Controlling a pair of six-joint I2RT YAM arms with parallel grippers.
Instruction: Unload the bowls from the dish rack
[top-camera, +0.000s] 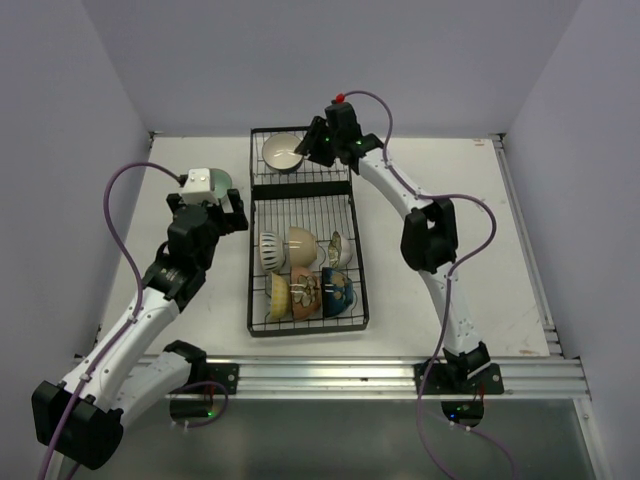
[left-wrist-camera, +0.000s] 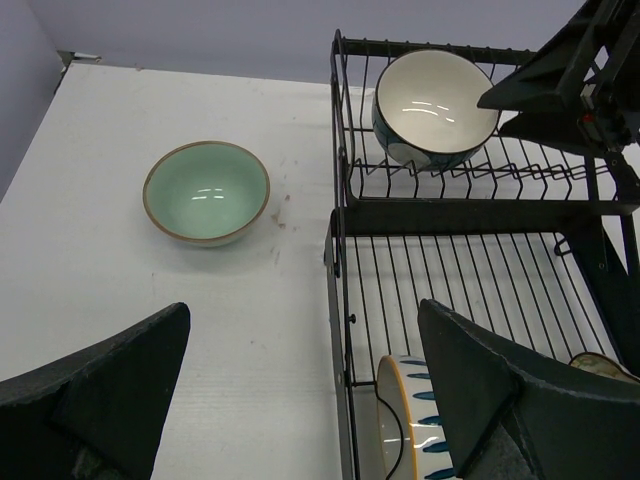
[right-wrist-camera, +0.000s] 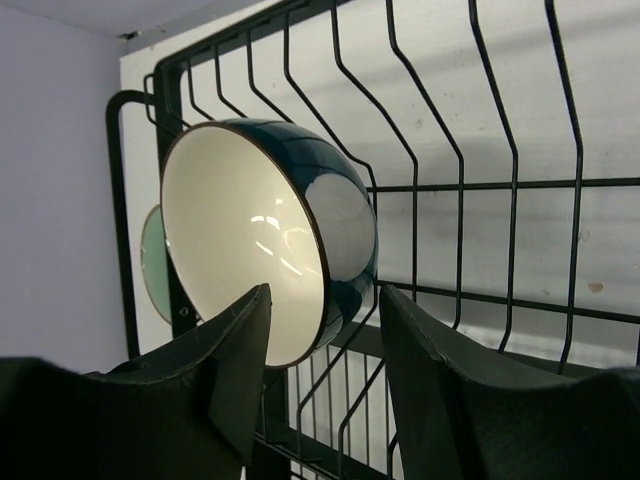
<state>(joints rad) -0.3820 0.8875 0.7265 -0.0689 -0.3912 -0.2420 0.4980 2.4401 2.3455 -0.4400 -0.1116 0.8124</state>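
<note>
The black wire dish rack (top-camera: 355, 300) lies in the middle of the table. Its far section holds one bowl, white inside and dark blue outside (top-camera: 283, 152), standing upright. My right gripper (top-camera: 313, 146) is open at this bowl (right-wrist-camera: 262, 235); its jaws straddle the rim, one finger (right-wrist-camera: 232, 352) in front of the white inside, the other (right-wrist-camera: 450, 385) outside. The near section holds several patterned bowls (top-camera: 305, 270). A green bowl (left-wrist-camera: 207, 192) stands on the table left of the rack. My left gripper (top-camera: 222, 206) is open and empty, over the rack's left edge (left-wrist-camera: 343, 300).
A blue-striped bowl (left-wrist-camera: 418, 430) stands on edge in the near section, just under my left gripper's right finger (left-wrist-camera: 500, 395). The green bowl also shows behind the rack wires in the right wrist view (right-wrist-camera: 152, 262). Purple walls close in the table at the back and both sides.
</note>
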